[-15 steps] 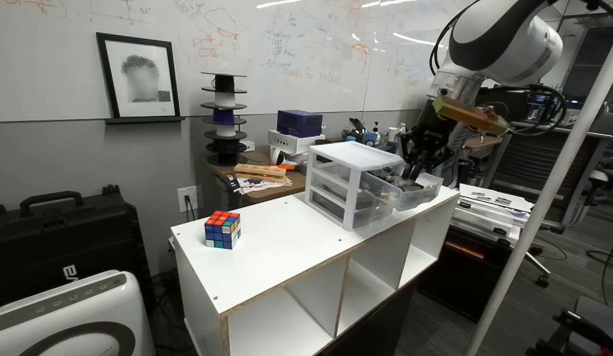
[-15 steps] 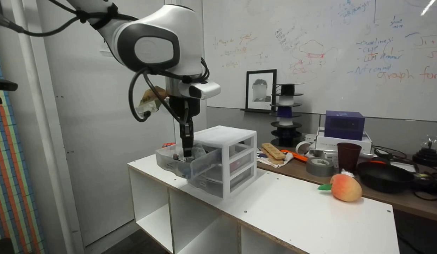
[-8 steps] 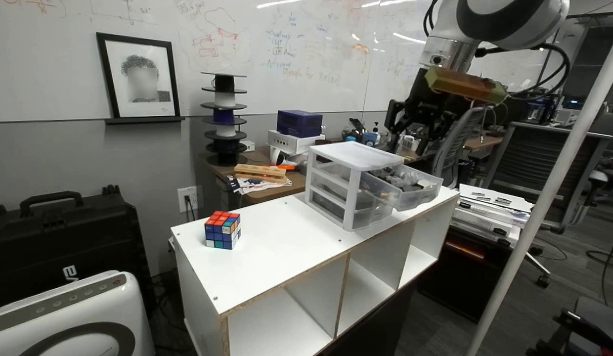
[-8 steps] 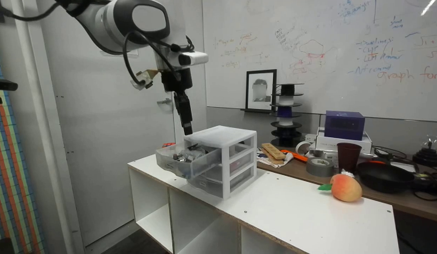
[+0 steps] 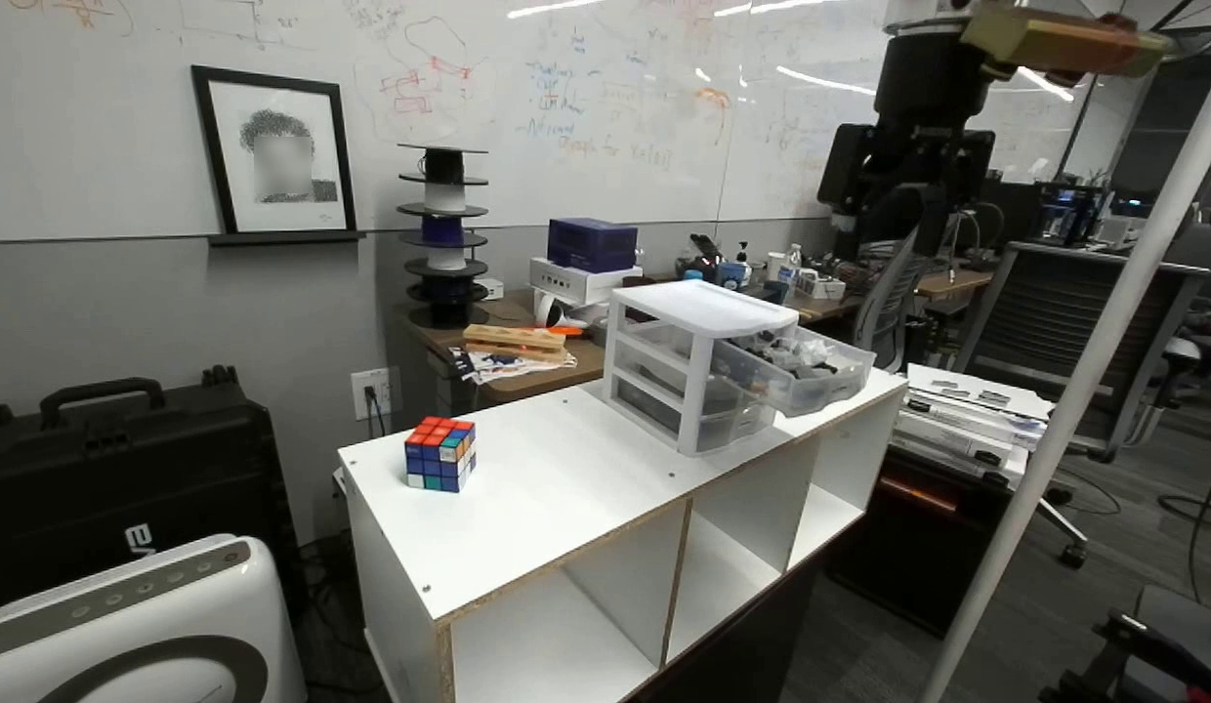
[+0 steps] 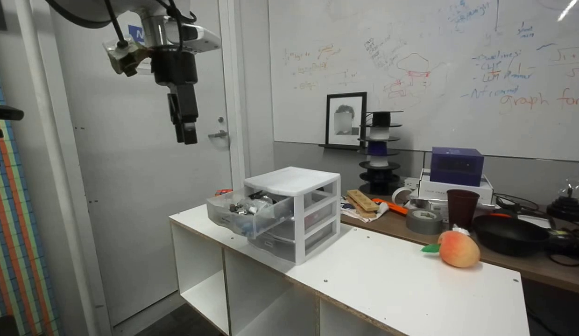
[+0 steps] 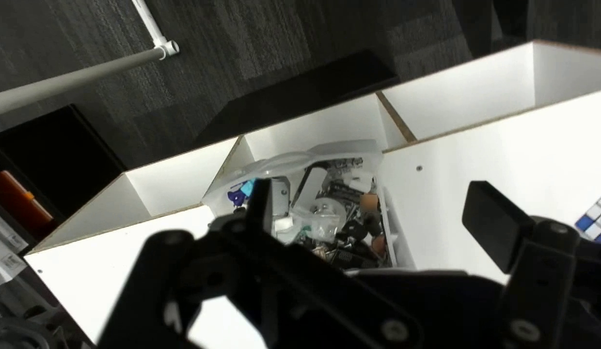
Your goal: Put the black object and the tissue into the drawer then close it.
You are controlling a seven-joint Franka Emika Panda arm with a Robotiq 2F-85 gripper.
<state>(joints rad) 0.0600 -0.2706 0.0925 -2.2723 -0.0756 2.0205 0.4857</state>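
Upper right, black two-fingered gripper (image 5: 887,242) is gaping wide, empty; below, translucent-white plastic drawer (image 5: 828,393) is jutting, presumably for loading.

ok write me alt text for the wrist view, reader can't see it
Looking down past the open gripper into a pulled-out drawer crowded with small loose items. White shelf top spreads on both sides; a puzzle cube is cut off at the right edge, and a pale pole crosses dark floor at upper left.
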